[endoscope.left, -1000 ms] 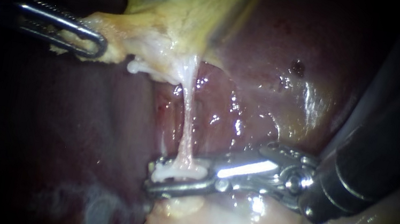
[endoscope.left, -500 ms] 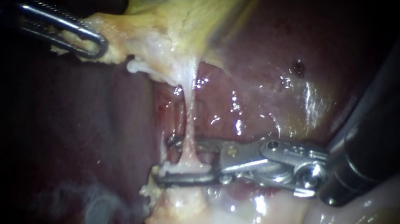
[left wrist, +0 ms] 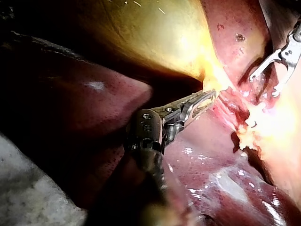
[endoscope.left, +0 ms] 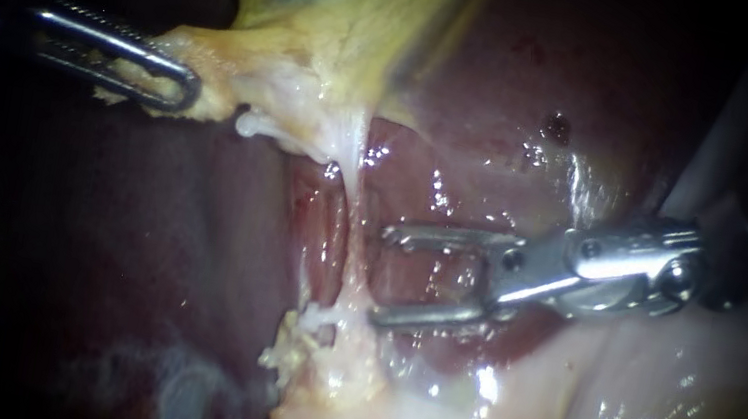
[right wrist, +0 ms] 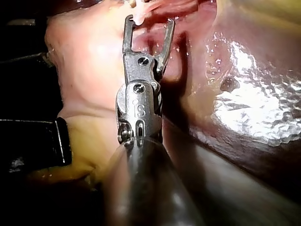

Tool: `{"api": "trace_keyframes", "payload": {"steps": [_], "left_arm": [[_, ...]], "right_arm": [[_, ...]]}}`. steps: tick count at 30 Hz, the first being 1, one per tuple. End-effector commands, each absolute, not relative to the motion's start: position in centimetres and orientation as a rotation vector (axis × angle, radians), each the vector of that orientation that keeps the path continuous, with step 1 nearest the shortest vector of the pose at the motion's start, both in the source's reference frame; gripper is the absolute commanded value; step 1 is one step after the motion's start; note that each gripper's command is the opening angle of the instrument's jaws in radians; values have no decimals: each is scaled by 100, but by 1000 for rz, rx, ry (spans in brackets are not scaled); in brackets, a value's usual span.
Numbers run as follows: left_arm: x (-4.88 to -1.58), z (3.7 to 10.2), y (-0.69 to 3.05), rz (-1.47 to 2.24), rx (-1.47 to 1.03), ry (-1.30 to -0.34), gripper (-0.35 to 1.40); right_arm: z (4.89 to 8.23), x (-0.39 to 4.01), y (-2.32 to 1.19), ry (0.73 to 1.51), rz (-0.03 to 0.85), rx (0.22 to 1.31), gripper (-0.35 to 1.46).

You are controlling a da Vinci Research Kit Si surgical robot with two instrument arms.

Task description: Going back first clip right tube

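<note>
Right instrument (endoscope.left: 380, 276) jaws gape wide and empty, just beside the tube (endoscope.left: 352, 206), clear of it. Whitish bit low on the tube looks like the clip (endoscope.left: 311, 321), so mostly done I'd say. Left instrument (endoscope.left: 183, 91) pinches the gallbladder (endoscope.left: 321, 39) edge.

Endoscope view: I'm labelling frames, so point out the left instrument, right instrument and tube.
left instrument (endoscope.left: 185, 92), endoscope view, tip of jaws shut on gallbladder (endoscope.left: 344, 22) edge.
right instrument (endoscope.left: 380, 276), endoscope view, midway between open jaw tips.
tube (endoscope.left: 353, 216), endoscope view, middle of its pale length.
</note>
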State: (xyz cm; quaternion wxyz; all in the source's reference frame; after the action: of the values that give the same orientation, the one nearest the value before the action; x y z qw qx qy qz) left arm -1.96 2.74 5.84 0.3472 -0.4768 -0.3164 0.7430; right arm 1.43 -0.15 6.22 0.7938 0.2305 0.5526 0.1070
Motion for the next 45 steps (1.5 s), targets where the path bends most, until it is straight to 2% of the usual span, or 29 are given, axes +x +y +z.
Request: {"api": "trace_keyframes", "payload": {"steps": [1, 8, 30, 45], "left_arm": [[-196, 585, 274, 1927, -1237, -821, -35], [-197, 586, 273, 1928, -1237, -819, -35], [-217, 634, 269, 1943, -1244, -814, -35], [-228, 641, 268, 1950, -1239, -820, -35]], "right_arm": [[619, 138, -13, 1188, 229, 489, 50], [611, 125, -7, 1185, 236, 476, 50], [610, 124, -9, 1185, 235, 477, 50], [610, 124, -9, 1185, 235, 477, 50]]}}
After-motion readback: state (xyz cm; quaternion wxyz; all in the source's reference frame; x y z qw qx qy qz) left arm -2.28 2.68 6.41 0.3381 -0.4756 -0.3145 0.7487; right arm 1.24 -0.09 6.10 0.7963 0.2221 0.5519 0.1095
